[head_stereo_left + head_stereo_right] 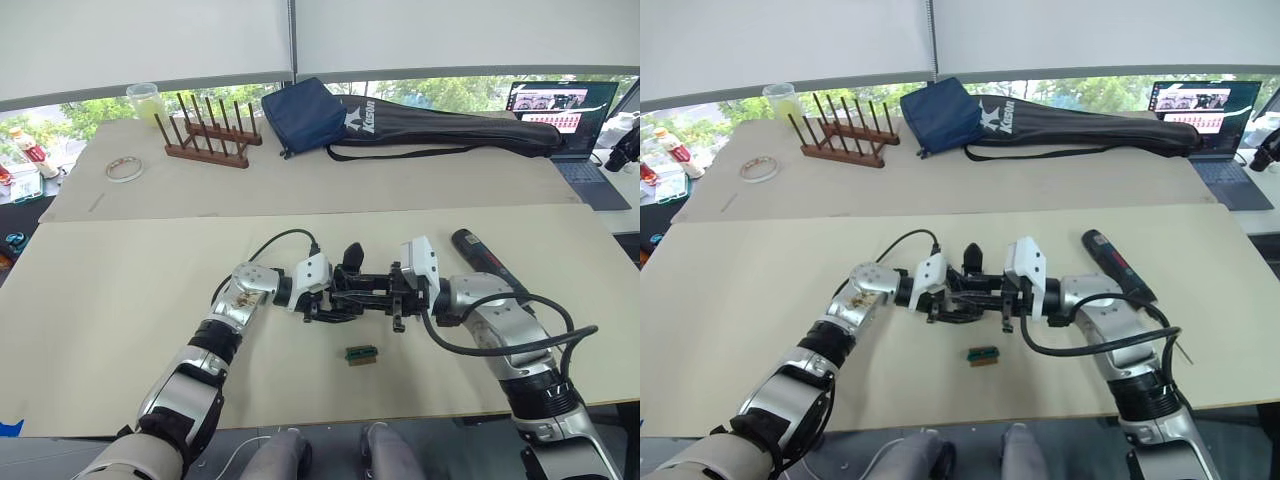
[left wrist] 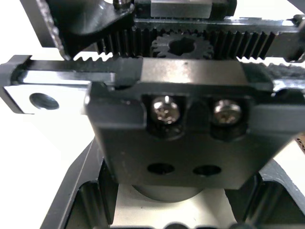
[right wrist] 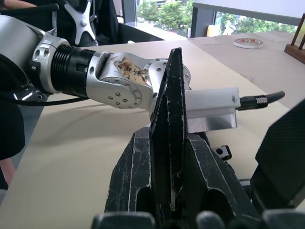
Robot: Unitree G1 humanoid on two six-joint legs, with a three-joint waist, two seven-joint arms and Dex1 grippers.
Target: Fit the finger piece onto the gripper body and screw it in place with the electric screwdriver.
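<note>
Readable text on the table

White lettering on the long black bag [image 1: 440, 127] behind the workspace looks like "Xisor" beside a white logo, not fully legible; print on the laptop screen [image 1: 560, 102] is too small to read

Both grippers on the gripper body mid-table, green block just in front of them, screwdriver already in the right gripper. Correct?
Not quite: the electric screwdriver lies on the table behind the right arm, unheld, as the left eye view shows. Both the left gripper and right gripper meet at the gripper body; the green block sits in front.
</note>
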